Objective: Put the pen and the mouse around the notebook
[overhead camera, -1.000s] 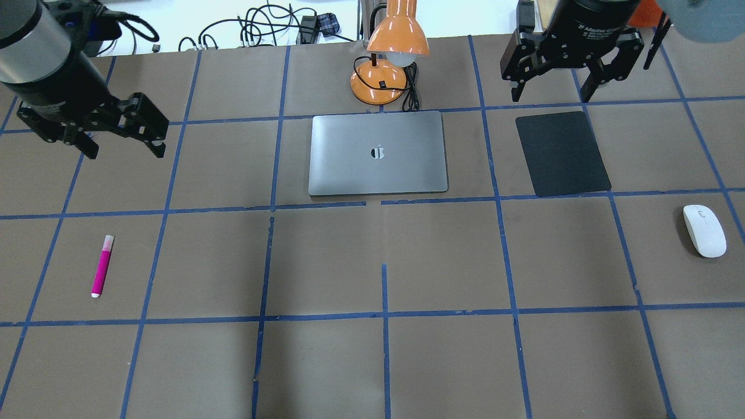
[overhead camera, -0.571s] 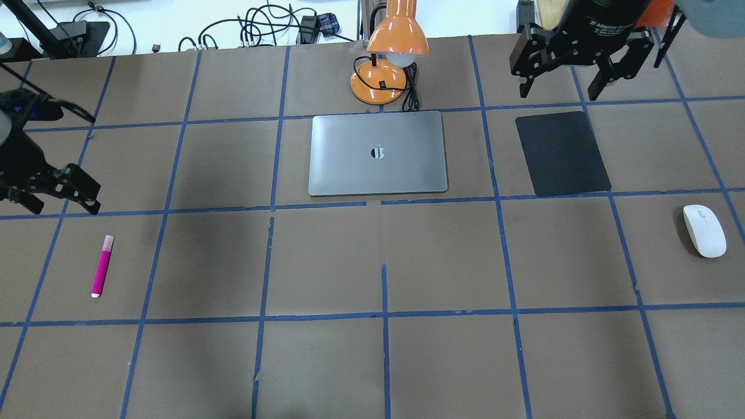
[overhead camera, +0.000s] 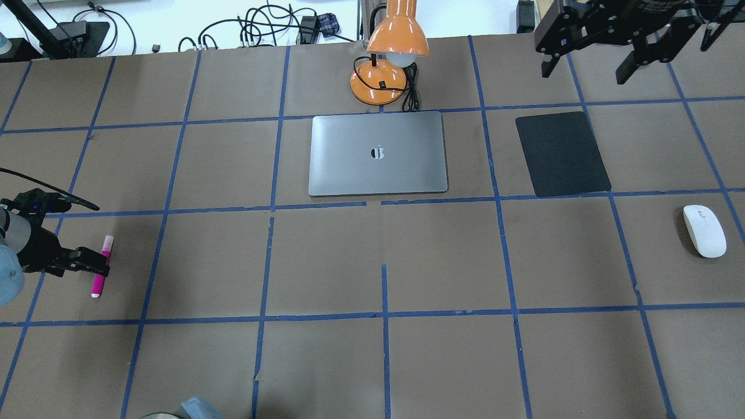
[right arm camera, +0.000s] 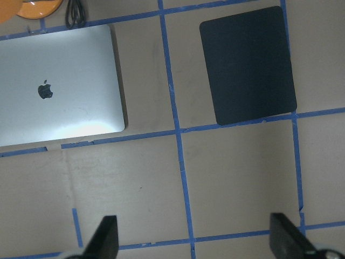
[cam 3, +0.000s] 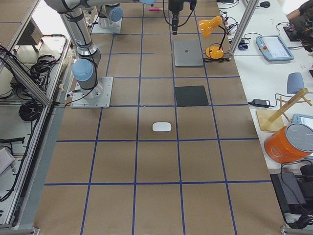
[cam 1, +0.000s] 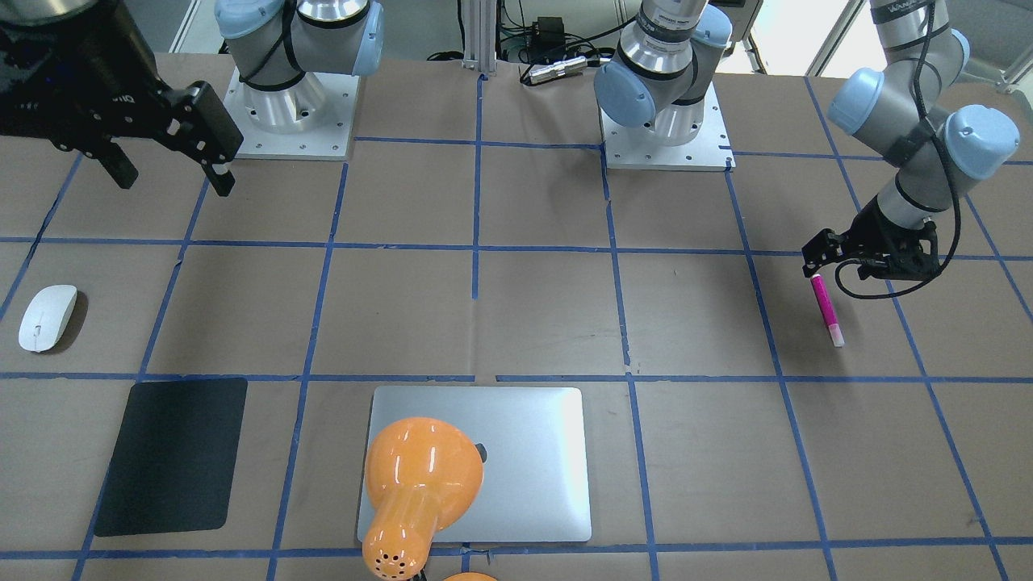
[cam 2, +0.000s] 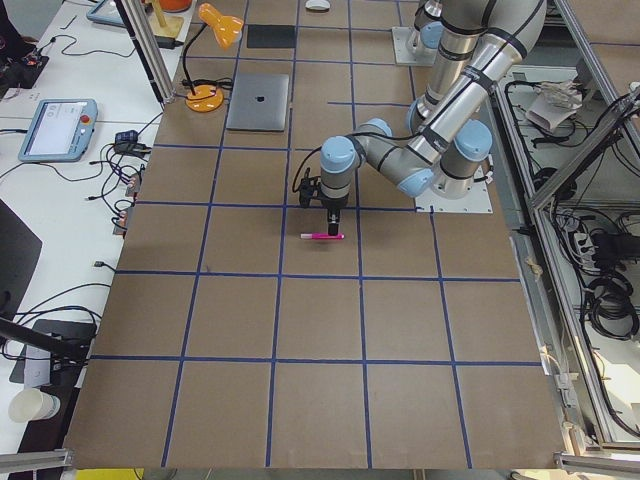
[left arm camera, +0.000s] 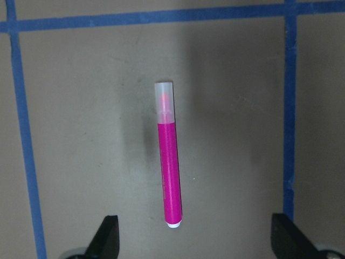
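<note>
The magenta pen [overhead camera: 107,247] lies flat on the brown table at the left, its pale tip pointing to the far side. My left gripper [overhead camera: 87,263] hangs low over it, open. In the left wrist view the pen [left arm camera: 168,167] lies between the spread fingers [left arm camera: 108,237], untouched. The silver notebook [overhead camera: 378,153] lies closed at the centre back. At the right edge rests the white mouse [overhead camera: 704,230]. My right gripper [overhead camera: 584,74] is open and empty, high at the back right, beyond the black mat.
A thin black mat [overhead camera: 562,153] lies right of the notebook. An orange desk lamp [overhead camera: 391,52] stands just behind the notebook, its cord beside it. Cables lie along the far table edge. Blue tape lines grid the brown surface.
My left arm has swung from the back left down and toward the near side, ending over the pen. My right gripper has drifted farther back and to the right.
</note>
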Motion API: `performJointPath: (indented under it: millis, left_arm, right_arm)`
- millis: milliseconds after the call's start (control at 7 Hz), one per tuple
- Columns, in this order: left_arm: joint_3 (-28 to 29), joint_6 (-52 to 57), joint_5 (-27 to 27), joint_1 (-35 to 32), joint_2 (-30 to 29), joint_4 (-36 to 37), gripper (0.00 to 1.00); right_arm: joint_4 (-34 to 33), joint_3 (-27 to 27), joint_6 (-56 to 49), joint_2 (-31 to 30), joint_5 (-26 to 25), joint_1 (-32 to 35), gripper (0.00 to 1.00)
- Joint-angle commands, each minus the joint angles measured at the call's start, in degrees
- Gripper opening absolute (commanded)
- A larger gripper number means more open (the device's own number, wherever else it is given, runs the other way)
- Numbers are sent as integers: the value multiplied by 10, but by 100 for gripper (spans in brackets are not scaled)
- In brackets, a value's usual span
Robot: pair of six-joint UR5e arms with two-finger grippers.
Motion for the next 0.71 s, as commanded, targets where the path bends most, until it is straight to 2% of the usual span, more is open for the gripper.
performJointPath:
  millis: [0,143,286,429,571]
  left_arm:
    - [-8,2,-7,10,-38,44,100]
    - [-7,0,-34,10,-52,53,100]
    - [-7,-1,-32,10,-55,55,89]
    - [-4,0,-31,10,-55,55,54]
    - [-2,0,-31,10,-55,55,31]
  right_arm:
    - [66,9,5,-40,10,-1,100]
    - [61,3,-9,-33,21,-8,100]
    - [58,-3,-15,-35,11,-15,100]
    - [51,5,-19,-24,5,-23,100]
    - [37,16,-20,5,10,-45,100]
